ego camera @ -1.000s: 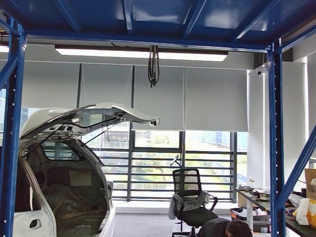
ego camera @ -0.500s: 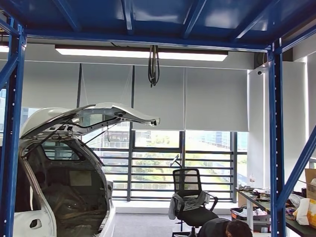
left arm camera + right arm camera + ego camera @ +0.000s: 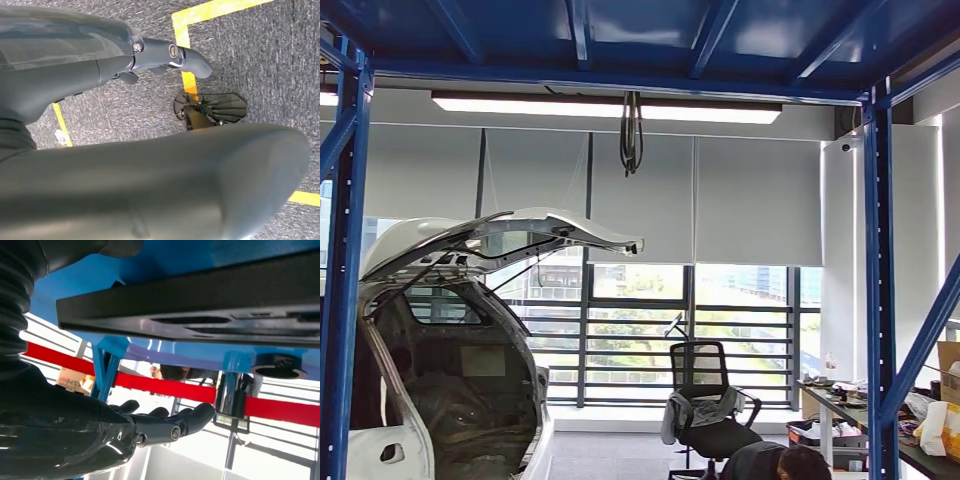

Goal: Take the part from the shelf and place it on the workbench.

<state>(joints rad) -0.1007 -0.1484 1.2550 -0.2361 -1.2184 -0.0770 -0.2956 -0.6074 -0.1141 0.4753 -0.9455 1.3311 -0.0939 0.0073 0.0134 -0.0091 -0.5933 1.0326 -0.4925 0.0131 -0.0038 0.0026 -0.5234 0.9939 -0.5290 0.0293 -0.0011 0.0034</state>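
Note:
A flat black part (image 3: 196,315) with long slots lies against the blue shelf (image 3: 181,262) in the right wrist view. My right hand (image 3: 151,425) reaches alongside it with dark fingers (image 3: 188,421) stretched out straight; a gap separates them from the part, and nothing is in the hand. My left hand (image 3: 158,150) hangs above grey carpet, thumb and fingers (image 3: 177,52) apart and holding nothing. In the head view the blue shelf frame (image 3: 877,280) surrounds the scene.
Yellow tape lines (image 3: 188,30) mark the carpet. A white car body (image 3: 448,360) with its hatch raised stands at left. An office chair (image 3: 705,410), a person bent low (image 3: 780,462) and a cluttered table (image 3: 848,400) are ahead at right. A red bar (image 3: 166,387) crosses behind the shelf.

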